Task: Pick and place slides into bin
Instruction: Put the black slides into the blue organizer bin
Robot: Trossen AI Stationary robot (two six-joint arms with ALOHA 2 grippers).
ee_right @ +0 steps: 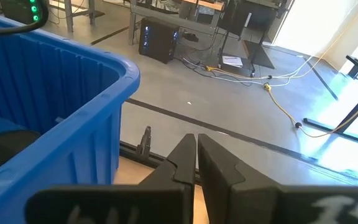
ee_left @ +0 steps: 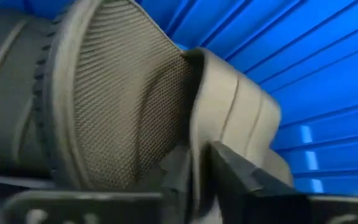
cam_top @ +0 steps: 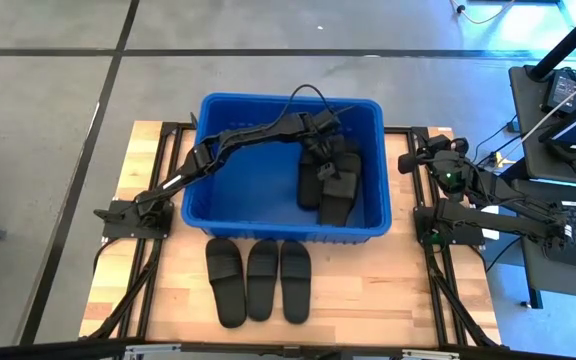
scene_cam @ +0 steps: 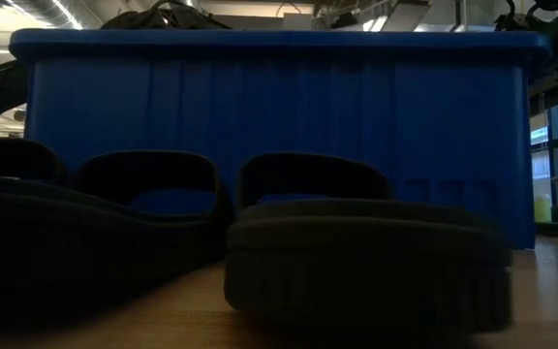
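Blue bin (cam_top: 208, 170) mid-table. Three slides (cam_top: 258, 280) in row just in front of bin, two more (cam_top: 330, 180) inside. Left gripper (cam_top: 320, 148) inside bin, pinching slide strap (ee_left: 229, 118). Right gripper (ee_right: 196, 163) beside bin, jaws closed, empty.

You had one blue bin (cam_top: 196, 160) on one wooden table (cam_top: 368, 290). Three black slides (cam_top: 259, 279) lay side by side on the table in front of the bin. Inside the bin you could count at least two more slides (cam_top: 331, 180), piled close together, so the exact number there was hard to tell. Two robot arms were there, one on each side.
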